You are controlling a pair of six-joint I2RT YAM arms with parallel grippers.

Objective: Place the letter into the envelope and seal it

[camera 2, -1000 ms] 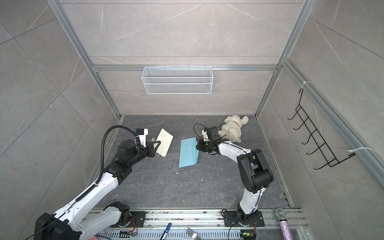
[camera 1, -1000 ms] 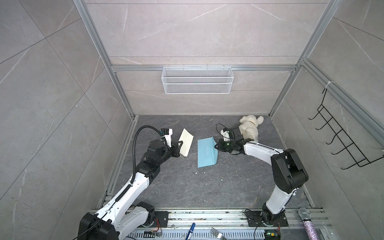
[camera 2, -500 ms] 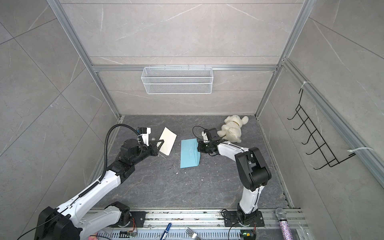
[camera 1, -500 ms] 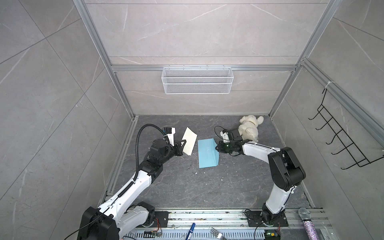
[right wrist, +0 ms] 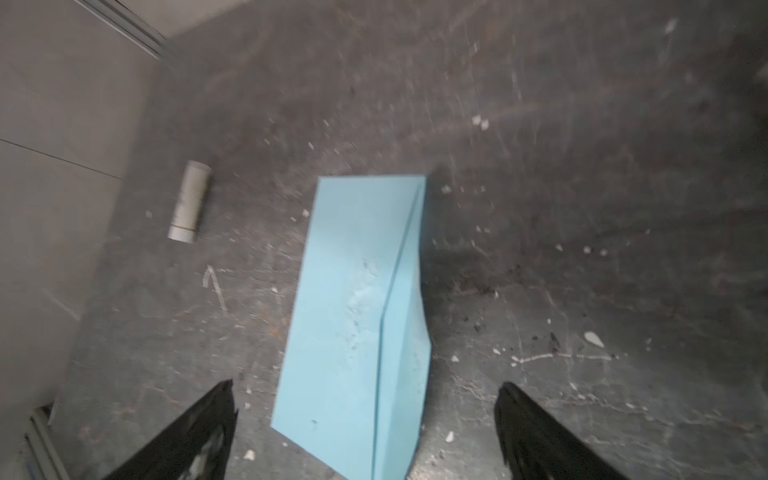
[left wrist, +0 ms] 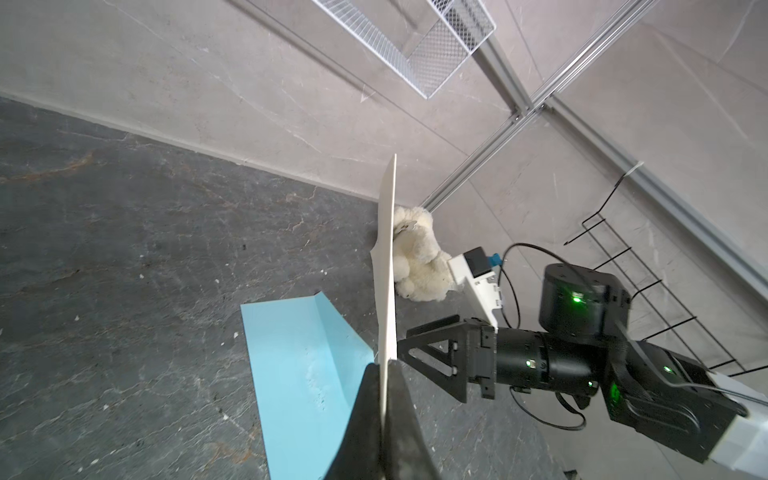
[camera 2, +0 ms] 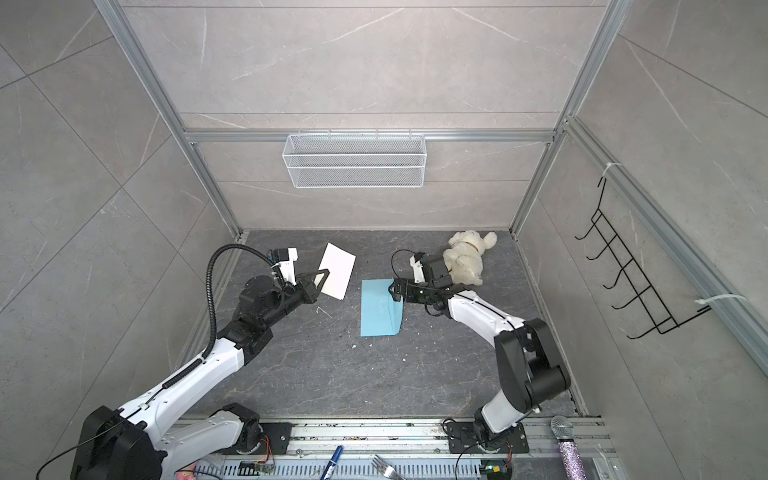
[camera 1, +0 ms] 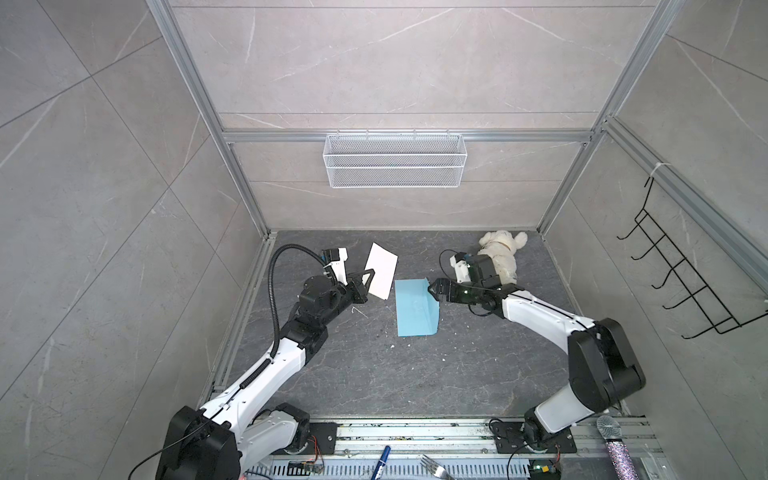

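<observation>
On the dark tabletop (camera 1: 374, 374) the envelope (camera 1: 413, 311) is laid flat, flap (camera 1: 433, 306) lifted so it is offered open. The right claw (camera 1: 434, 289) is spread apart there. Beyond, the letter (camera 1: 381, 269) is clamped aloft by the left claw (camera 1: 370, 280) — poised for insertion.

The envelope (right wrist: 357, 316) is smooth, matt light blue paper with a scuffed, roughened patch beside its flap crease; the letter (camera 1: 381, 271) is pale, matt, stiff-looking paper. The tabletop (camera 1: 374, 374) is a dark stone-look slab — matt, veined, scratched and flecked with pale crumbs. The plush toy (camera 1: 503, 249) is fluffy cream pile, the wire basket (camera 1: 394, 166) is white-coated metal mesh, and the frame rail (camera 1: 270, 136) is bare aluminium — dull sheen.
</observation>
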